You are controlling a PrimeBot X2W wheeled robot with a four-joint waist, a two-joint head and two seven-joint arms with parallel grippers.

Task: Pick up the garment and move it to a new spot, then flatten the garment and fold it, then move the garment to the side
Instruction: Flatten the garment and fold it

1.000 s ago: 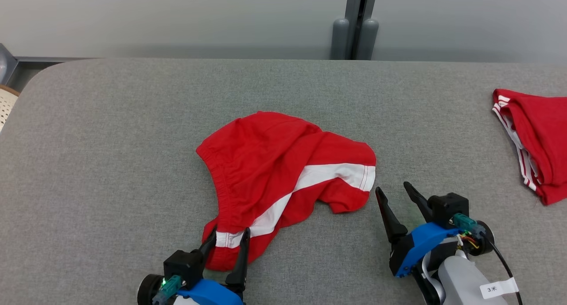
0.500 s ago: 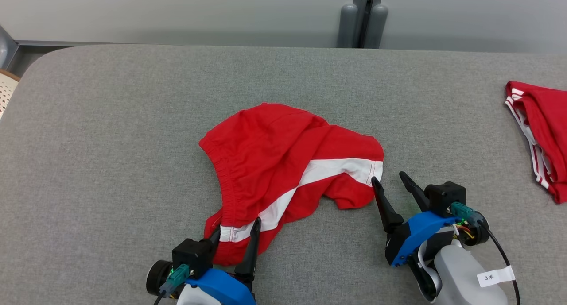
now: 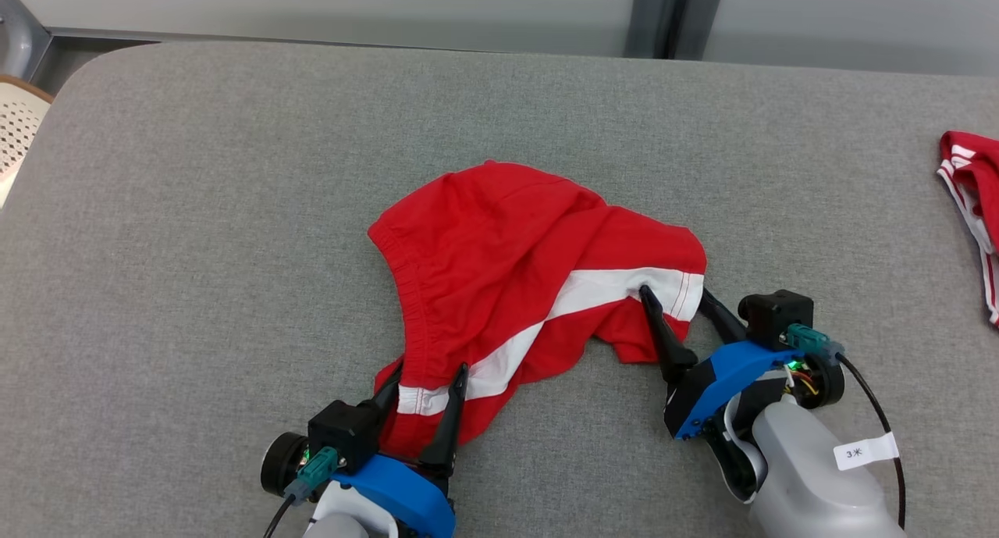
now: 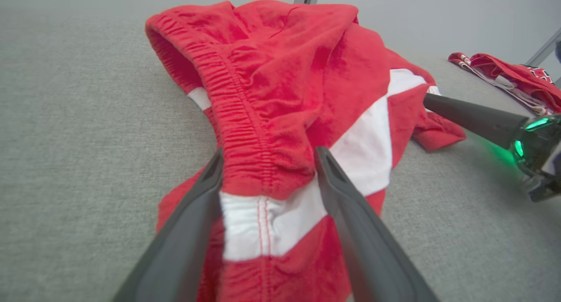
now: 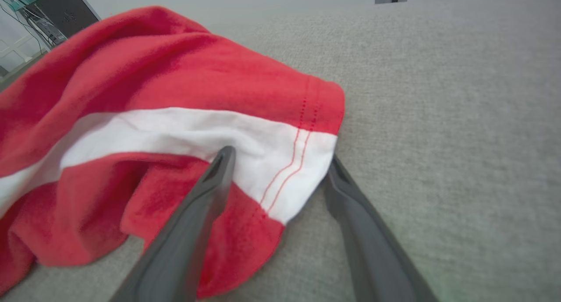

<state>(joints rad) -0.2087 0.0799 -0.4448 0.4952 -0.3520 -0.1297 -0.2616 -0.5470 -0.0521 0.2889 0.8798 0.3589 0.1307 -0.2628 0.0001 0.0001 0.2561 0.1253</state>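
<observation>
- Centrally in the head view, a red garment point(image 3: 531, 272) lies crumpled on a grey, felt-like surface point(image 3: 195, 249) whose far corner, at the upper left of the frame, is rounded.
- The cloth looks like soft knit, bunched into low rounded folds. A gathered, ribbed waistband point(image 3: 406, 304) curves down its left edge.
- A broad white stripe point(image 3: 593, 292) crosses the garment diagonally from right of centre to the lower middle. Each end of it meets a hem with thin lines of red stitching.
- The left pincer point(image 3: 431, 368), at the lower middle left, has two long, dark, tapered fingers on a blue and black body. It is spread wide and straddles the lower end of the white stripe.
- In the left wrist view, the end of the waistband and the white hem fill the gap between those fingers, and the cloth touches both inner faces.
- The right pincer point(image 3: 673, 290), at the lower right of centre, is also spread wide around the garment's right-hand hem.
- In the right wrist view, the white hem corner sits between its fingers. One finger lies over red cloth and the other rests on bare surface just beside the fabric's edge.
- A second red garment point(image 3: 972, 187) with white stripes lies at the right edge, well apart.
- A cream perforated basket point(image 3: 15, 124) shows at the upper left edge.
</observation>
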